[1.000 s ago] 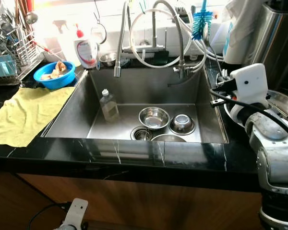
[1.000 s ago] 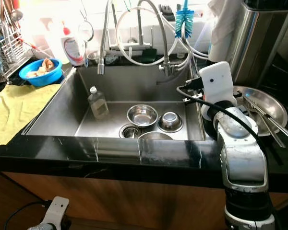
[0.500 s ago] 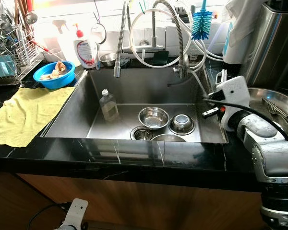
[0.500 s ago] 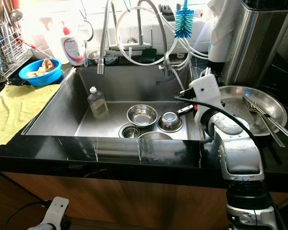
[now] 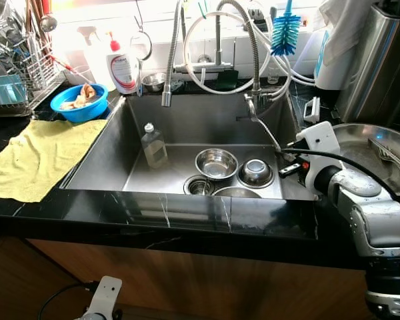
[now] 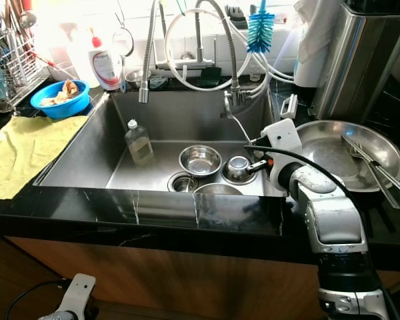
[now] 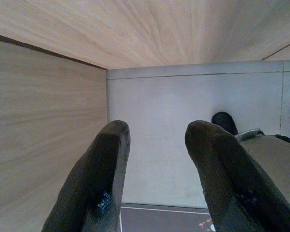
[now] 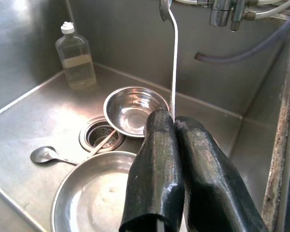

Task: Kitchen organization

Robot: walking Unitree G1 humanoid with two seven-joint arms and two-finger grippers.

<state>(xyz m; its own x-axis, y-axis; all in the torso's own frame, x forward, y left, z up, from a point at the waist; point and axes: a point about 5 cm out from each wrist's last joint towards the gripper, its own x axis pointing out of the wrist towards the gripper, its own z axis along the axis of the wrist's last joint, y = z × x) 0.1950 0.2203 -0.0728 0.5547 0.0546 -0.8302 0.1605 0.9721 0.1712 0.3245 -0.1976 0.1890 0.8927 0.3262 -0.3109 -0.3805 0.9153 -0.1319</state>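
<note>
We hold a long thin steel spoon [image 8: 173, 58] by the very end of its handle, the right gripper [image 8: 174, 126] pinched fully shut on it, bowl pointing away over the sink [image 5: 113, 150]. Gripped so near the tip, it could pivot or slide out and clatter down. Below our fingers lie a large steel plate [image 8: 94, 193], a small bowl [image 8: 130, 106] and another spoon [image 8: 48, 154]. Our left gripper [image 7: 154, 145] hangs idle, fingers apart.

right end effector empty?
No. In the right wrist view the right end effector is shut on a thin metal spoon that sticks up over the sink.
</note>
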